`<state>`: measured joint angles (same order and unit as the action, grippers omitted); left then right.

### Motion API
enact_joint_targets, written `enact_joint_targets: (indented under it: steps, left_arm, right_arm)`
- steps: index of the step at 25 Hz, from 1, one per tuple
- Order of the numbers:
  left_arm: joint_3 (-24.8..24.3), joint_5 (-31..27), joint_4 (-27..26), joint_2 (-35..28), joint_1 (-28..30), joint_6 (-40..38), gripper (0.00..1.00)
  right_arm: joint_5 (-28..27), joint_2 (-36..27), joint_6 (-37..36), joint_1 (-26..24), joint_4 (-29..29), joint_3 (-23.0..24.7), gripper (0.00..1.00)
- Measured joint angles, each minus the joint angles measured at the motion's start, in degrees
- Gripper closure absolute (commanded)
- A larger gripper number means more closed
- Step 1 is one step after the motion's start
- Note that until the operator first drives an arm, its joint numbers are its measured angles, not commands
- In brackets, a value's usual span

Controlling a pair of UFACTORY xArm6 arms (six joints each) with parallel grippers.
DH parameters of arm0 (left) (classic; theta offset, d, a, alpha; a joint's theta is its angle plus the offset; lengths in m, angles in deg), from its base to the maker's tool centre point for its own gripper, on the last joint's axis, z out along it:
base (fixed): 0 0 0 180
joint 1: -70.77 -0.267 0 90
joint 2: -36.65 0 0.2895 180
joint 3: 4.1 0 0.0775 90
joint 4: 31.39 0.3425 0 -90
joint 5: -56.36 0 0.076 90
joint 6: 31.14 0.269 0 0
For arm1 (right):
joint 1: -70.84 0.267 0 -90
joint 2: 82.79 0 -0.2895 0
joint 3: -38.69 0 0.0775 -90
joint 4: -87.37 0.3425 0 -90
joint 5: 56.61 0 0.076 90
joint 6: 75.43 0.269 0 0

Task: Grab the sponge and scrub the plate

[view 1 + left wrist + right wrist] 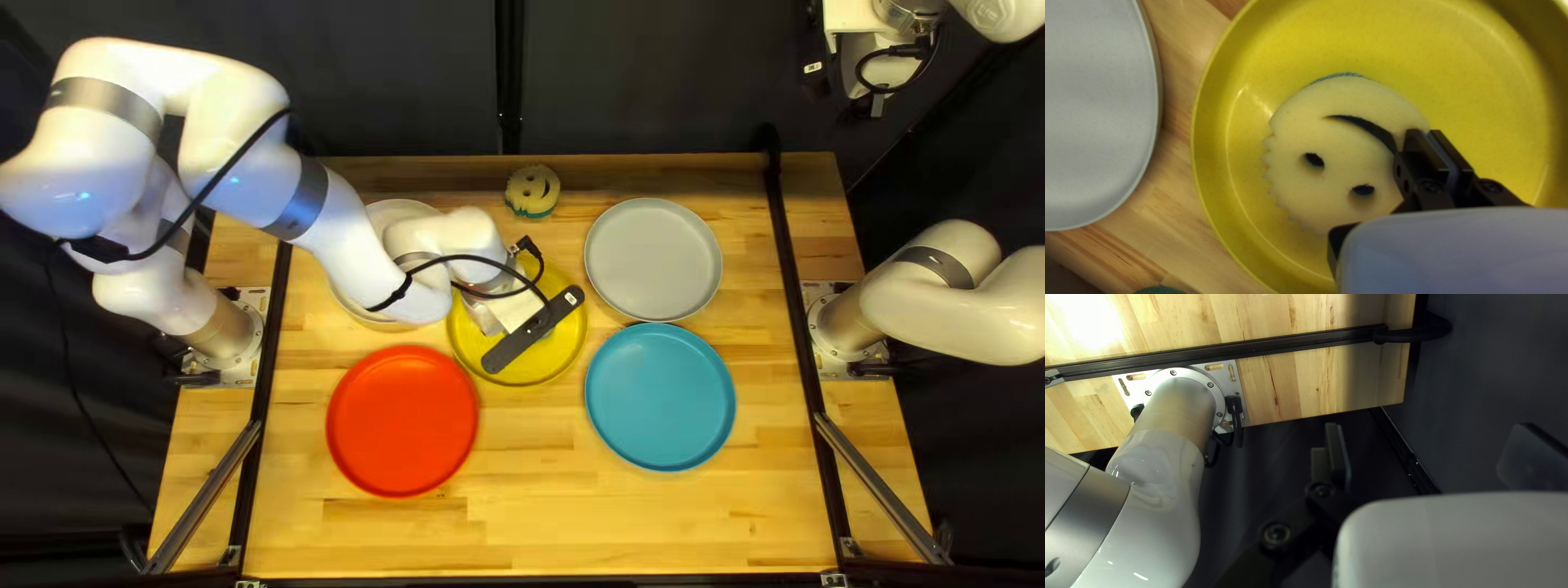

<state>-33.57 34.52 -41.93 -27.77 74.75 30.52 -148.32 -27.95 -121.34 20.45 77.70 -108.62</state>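
- Red plate [403, 421] and blue plate [660, 397] sit nearest on the table [523, 528].
- Left claw [520, 311] clamps the sponge [1339, 144] by its edge, in the yellow plate [557, 357].
- Second sponge [532, 190] lies beyond.
- Right claw [847, 90], raised, fingers apart.

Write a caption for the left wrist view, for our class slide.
A smiling sponge, held by the left gripper over the yellow plate, with a grey plate alongside.

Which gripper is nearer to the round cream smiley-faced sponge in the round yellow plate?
Left: the left gripper is right at the sponge's edge; the right gripper is far off, out past the table.
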Motion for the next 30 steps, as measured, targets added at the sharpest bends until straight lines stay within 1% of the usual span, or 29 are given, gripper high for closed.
enact_joint_targets:
  steps: [3, 8, 12, 18, 22, 30]
  left_arm:
    - [-0.27, 0.12, -0.32, 0.03, -0.98, 1.42, 1.0]
    - [-1.68, -0.26, -2.75, -0.64, -4.48, 5.76, 1.0]
    - [-0.28, -1.25, -3.93, 0.29, -6.4, 7.79, 1.0]
    - [1.59, -2.97, -3.22, 0.67, -8.02, 8.14, 1.0]
    - [2.2, -3.36, -2.41, 0.6, -7.38, 6.88, 1.0]
    - [3.62, -2.64, -0.25, 1.47, -2.9, 2.72, 1.0]
  right_arm:
    - [0.0, 0.0, 0.0, 0.0, 0.0, 0.0, 0.0]
    - [0.0, 0.0, 0.0, 0.0, 0.0, 0.0, 0.0]
    - [0.0, 0.0, 0.0, 0.0, 0.0, 0.0, 0.0]
    - [0.0, 0.0, 0.0, 0.0, 0.0, 0.0, 0.0]
    - [0.0, 0.0, 0.0, 0.0, 0.0, 0.0, 0.0]
    - [0.0, 0.0, 0.0, 0.0, 0.0, 0.0, 0.0]
